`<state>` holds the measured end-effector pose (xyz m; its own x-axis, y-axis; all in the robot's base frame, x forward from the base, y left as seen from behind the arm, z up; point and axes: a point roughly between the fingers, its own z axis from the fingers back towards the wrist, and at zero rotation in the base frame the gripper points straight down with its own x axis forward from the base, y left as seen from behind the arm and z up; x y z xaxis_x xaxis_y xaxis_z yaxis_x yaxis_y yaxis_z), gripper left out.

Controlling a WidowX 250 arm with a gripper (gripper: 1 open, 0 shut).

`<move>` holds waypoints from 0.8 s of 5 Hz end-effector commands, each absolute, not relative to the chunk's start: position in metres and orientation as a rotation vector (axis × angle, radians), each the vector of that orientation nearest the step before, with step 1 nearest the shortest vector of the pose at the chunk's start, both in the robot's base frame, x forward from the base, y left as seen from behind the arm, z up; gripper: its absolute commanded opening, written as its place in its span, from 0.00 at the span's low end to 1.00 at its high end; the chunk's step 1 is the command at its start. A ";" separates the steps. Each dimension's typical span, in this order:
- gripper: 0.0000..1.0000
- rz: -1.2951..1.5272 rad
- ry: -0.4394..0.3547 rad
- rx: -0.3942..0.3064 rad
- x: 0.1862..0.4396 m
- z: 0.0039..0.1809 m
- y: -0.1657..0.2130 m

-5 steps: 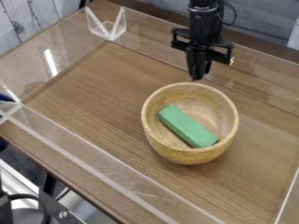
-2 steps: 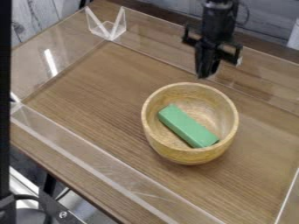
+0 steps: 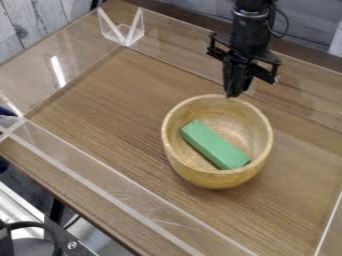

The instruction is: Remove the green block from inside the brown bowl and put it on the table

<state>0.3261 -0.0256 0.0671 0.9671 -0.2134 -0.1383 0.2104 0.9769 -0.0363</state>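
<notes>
The green block (image 3: pixel 215 145) lies flat and slanted inside the brown bowl (image 3: pixel 218 139), which sits right of centre on the table (image 3: pixel 107 100). My black gripper (image 3: pixel 237 92) points straight down just above the bowl's far rim, its fingers pressed together with nothing between them. It does not touch the block.
Low clear acrylic walls (image 3: pixel 80 170) edge the tabletop on all sides. A clear bracket (image 3: pixel 122 27) stands at the far left corner. Bare wood lies left of and in front of the bowl.
The gripper has shifted slightly to the right and toward the bowl's far rim. Bowl and block have not moved.
</notes>
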 end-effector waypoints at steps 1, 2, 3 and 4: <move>0.00 -0.220 0.075 -0.020 0.329 0.082 -0.028; 0.00 -0.224 0.094 -0.025 0.326 0.069 -0.029; 0.00 -0.200 0.131 -0.037 0.327 0.067 -0.030; 0.00 -0.177 0.172 -0.046 0.329 0.062 -0.031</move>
